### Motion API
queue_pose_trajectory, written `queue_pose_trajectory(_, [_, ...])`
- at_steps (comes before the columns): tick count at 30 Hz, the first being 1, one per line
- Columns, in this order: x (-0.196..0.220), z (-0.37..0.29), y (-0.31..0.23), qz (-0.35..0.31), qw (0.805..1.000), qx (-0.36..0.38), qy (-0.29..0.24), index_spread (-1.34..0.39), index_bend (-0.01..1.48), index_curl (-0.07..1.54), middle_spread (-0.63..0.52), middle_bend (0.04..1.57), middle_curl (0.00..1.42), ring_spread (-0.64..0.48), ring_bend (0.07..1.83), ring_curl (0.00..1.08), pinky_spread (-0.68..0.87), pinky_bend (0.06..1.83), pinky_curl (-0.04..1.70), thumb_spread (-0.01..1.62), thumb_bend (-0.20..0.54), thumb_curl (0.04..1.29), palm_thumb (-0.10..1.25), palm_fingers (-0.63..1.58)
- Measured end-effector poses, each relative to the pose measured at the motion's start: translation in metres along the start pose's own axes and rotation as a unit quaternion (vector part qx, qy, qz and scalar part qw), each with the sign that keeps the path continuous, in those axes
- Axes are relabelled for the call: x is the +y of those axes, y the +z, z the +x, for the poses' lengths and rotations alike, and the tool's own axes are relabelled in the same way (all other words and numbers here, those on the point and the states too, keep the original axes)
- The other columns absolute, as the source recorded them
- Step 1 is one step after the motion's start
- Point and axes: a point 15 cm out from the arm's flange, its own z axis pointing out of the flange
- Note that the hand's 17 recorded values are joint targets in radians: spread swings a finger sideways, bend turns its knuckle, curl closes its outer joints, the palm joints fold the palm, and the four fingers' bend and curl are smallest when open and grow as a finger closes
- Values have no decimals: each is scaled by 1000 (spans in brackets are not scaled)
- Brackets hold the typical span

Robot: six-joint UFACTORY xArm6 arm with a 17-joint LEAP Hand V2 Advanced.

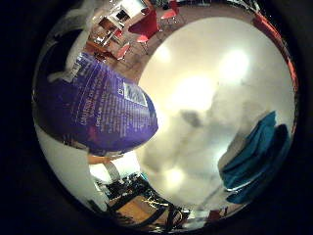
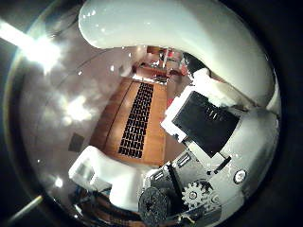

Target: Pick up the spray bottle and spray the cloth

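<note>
Purple spray bottle in hand, teal cloth nearby

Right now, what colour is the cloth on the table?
Teal blue. The cloth shows best in the little finger side palm view.

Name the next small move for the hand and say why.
Probably turn the spray bottle toward the teal cloth before squeezing. The bottle fills much of the little finger side view, so it sits close against the palm with the hand curled round it, while the cloth lies apart on the shiny table.
</note>
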Motion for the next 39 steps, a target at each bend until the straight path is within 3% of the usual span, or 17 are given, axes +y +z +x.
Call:
queue_pose_trajectory(7, [2, -5, -4, 2, 1000, 2, -19, -203, 1171, 777, -101, 1404, 680, -207, 1368, 754, -192, 1046, 1345, 745, -18, 893, 996, 1135])
queue_pose_trajectory(23, [63, 18, 4, -22, 1000, 8, 12, -204, 1168, 784, -102, 1400, 686, -206, 1370, 752, -190, 1047, 1344, 743, -18, 897, 995, 1135])
queue_pose_trajectory(39, [62, 24, 2, -19, 1000, 9, 20, -200, 1149, 784, -101, 1384, 676, -211, 1334, 745, -211, 1061, 1258, 747, -22, 872, 950, 1133])
